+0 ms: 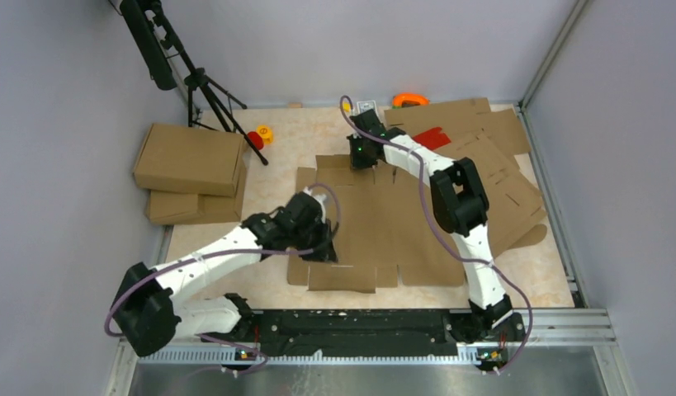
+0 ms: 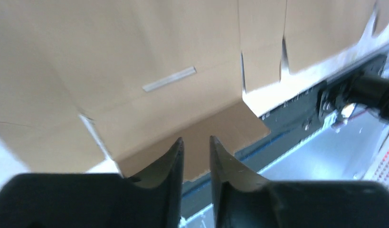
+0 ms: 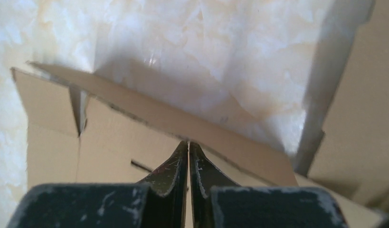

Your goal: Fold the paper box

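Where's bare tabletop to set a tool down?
Best: the far-left patch of table between the stacked boxes and the paper box. Also a thin strip at the near right, between the paper box's near edge and the rail. Crowded: far right, under the heaped cardboard sheets.

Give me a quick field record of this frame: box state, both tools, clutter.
box: flat blank, mid-table; far flap looks lifted
left tool: slightly open, over a near-left flap
right tool: shut, tips at the far flap's edge
clutter: stacked boxes far left; spare sheets at right
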You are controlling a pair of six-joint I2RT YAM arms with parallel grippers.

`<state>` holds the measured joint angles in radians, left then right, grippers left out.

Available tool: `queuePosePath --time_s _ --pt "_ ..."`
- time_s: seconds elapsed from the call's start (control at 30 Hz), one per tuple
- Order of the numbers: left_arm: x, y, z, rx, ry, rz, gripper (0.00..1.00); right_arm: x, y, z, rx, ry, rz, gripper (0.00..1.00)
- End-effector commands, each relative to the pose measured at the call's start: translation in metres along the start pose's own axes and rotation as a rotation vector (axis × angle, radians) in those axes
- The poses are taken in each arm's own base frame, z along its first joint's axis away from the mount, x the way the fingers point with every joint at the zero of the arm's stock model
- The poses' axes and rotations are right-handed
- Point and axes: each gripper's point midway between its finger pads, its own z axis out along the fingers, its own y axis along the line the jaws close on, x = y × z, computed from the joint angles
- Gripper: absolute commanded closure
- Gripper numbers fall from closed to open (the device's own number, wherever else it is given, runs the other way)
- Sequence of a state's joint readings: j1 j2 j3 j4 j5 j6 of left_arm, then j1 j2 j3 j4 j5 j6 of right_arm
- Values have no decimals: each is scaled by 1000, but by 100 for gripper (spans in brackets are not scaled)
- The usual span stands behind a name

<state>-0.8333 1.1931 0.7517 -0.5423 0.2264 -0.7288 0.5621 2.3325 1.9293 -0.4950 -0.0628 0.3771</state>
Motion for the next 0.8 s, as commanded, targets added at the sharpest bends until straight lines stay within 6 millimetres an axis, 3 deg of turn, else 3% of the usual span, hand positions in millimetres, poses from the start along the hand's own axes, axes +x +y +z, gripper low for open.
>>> queuePosePath --time_s 0.0,0.07,0.13,0.27,0.37,0.47,0.57,0.77 --pt "-52 31 -36 -94 -135 -26 63 -35 20 -76 -67 -106 -22 93" --pt "-71 46 -46 -150 -193 -56 46 -29 25 -96 -88 -118 -23 91" --pt "-87 64 -53 -213 -248 -91 33 -7 27 -104 -101 -95 -22 87" --pt "-111 95 -57 -314 -336 -158 21 40 41 -117 -139 -49 -40 74" --pt "-118 118 -58 -383 -370 -209 10 78 36 -121 -144 -9 -6 71" --pt "-120 129 -53 -386 -393 -251 2 112 31 -127 -168 3 57 69" --pt "-116 138 -43 -378 -374 -286 2 139 26 -131 -188 10 96 63" --pt "-103 152 -20 -336 -301 -351 2 170 27 -142 -222 54 83 54"
